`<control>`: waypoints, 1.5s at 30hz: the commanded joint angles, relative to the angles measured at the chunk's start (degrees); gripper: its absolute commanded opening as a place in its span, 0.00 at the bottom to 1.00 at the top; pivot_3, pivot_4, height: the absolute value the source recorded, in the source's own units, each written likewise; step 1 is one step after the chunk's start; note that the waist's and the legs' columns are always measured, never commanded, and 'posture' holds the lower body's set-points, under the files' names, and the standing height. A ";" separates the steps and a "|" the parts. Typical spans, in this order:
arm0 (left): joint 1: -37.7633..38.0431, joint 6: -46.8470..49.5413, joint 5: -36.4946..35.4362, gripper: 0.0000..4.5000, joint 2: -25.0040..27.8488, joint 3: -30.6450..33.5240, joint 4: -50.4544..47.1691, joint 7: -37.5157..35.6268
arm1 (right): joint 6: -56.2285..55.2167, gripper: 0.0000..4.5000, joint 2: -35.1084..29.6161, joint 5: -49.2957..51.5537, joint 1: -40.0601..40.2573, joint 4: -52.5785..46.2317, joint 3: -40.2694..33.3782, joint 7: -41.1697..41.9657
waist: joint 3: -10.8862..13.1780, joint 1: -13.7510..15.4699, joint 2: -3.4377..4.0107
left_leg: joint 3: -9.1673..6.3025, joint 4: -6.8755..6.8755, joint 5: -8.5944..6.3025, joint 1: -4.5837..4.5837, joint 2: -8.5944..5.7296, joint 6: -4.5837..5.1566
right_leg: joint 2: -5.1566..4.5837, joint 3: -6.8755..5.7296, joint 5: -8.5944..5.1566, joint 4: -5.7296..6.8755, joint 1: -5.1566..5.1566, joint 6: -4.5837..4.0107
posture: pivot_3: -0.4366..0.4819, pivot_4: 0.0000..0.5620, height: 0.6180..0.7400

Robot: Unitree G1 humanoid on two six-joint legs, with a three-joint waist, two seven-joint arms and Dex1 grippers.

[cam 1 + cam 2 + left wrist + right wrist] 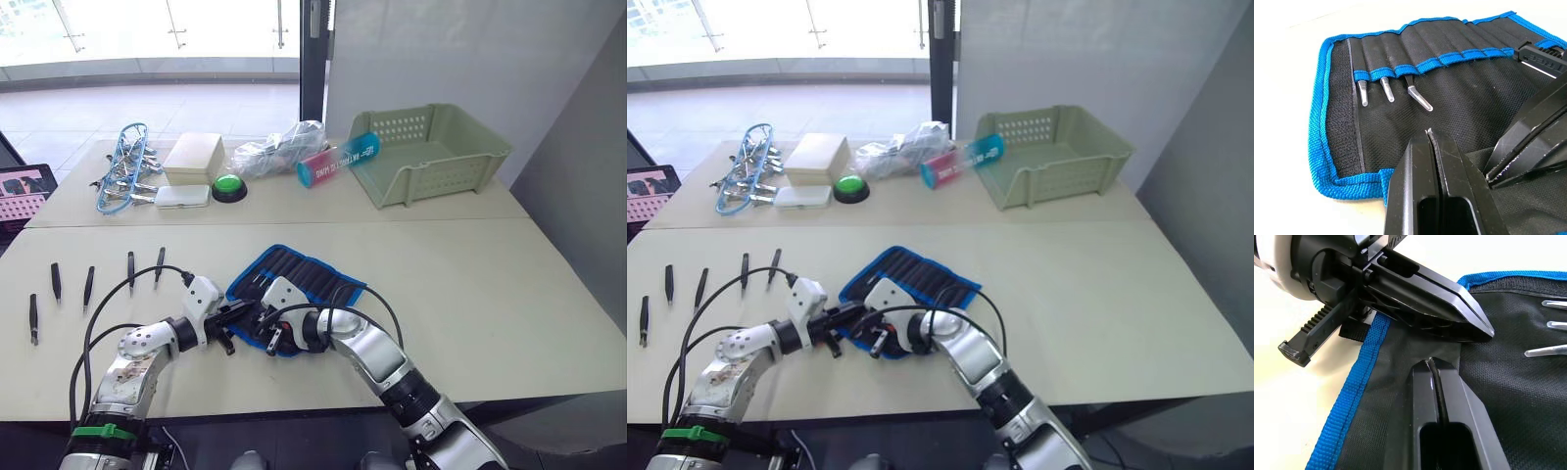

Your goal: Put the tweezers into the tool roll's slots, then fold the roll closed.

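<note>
Black fabric tool roll with bright blue edging [299,284]: lies unfolded on the beige surface [470,294], near its front edge. Row of narrow black slots [1415,49] across the inner face; three silver tips [1386,90] protrude from slots at one end.

Five slim black pointed tweezers [88,284]: loose on the surface, well left of the roll.

Left gripper [235,315]: jaws pressed together, on the roll's near edge.

Right gripper [263,321]: jaws pressed together, on the roll beside the left gripper.

The blue-edged black tool roll [294,284] lies open; five black tweezers [90,286] lie apart beside it.
</note>
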 commanded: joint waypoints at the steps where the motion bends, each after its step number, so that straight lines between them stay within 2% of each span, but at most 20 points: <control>1: 1.90 1.11 1.83 0.01 0.61 -0.95 1.98 -0.52 | 0.51 0.00 -3.86 0.50 4.82 -2.20 0.14 2.61 | -0.02 0.11 0.01 | 0.00 0.00 -0.02 0.01 0.00 0.02 | 0.00 0.00 0.00 0.00 0.03 0.00 | 0.48 0.27 0.81; 11: -0.07 0.21 2.03 0.01 0.55 -1.53 4.29 -2.35 | 0.84 0.00 -13.78 4.11 17.73 -14.59 -4.56 5.25 | -0.10 0.84 0.10 | 0.02 0.00 -0.07 0.05 0.00 0.11 | 0.00 0.00 0.00 -0.42 0.16 0.01 | 0.48 0.27 0.81; 21: -1.35 0.01 1.13 0.01 0.85 -1.27 5.01 -4.73 | 4.60 0.00 -15.74 7.88 22.09 -21.28 -6.21 4.02 | -0.10 1.47 0.09 | 0.04 0.00 -0.16 0.08 -0.01 0.25 | 0.00 -0.03 0.00 -0.69 0.30 0.01 | 0.48 0.27 0.81; 27: -0.47 -1.26 1.25 0.01 1.56 -0.49 5.39 -5.59 | 4.50 0.00 -16.27 8.46 21.21 -22.00 -6.34 4.41 | -0.10 1.36 0.09 | 0.04 0.00 -0.17 0.10 -0.01 0.28 | 0.00 -0.04 0.00 -0.69 0.31 0.01 | 0.48 0.27 0.81; 29: -0.09 -1.16 -0.66 0.01 1.14 0.61 3.57 -6.20 | 4.39 0.00 -15.36 9.89 20.47 -22.21 -7.09 4.41 | -0.10 1.31 0.09 | 0.04 0.00 -0.17 0.10 -0.01 0.28 | 0.00 -0.04 0.00 -0.69 0.30 0.01 | 0.48 0.27 0.81; 37: 7.04 13.45 -16.25 0.01 4.06 10.84 -16.20 -5.23 | 9.82 0.00 -14.00 22.72 17.51 -27.79 -18.24 4.91 | 0.07 1.25 -0.08 | 0.00 0.05 -0.07 -0.28 0.00 0.10 | 0.00 -0.04 0.00 -0.65 -0.03 0.01 | 0.48 0.27 0.81; 41: 11.85 17.37 -18.32 0.01 4.92 18.29 -19.38 0.66 | 12.10 0.00 -14.22 26.01 14.34 -27.96 -22.45 3.49 | 0.09 1.08 -0.04 | 0.01 0.00 -0.18 -0.24 0.00 0.29 | 0.00 -0.04 0.00 -0.67 -0.03 0.01 | 0.48 0.27 0.81; 45: 17.20 17.18 -18.60 0.01 4.02 25.10 -21.29 5.20 | 11.31 0.00 -16.17 26.18 12.60 -27.41 -24.63 3.60 | 0.10 1.11 -0.06 | 0.00 -0.04 -0.20 -0.26 0.00 0.34 | 0.00 -0.04 0.00 -0.73 -0.04 0.01 | 0.48 0.27 0.81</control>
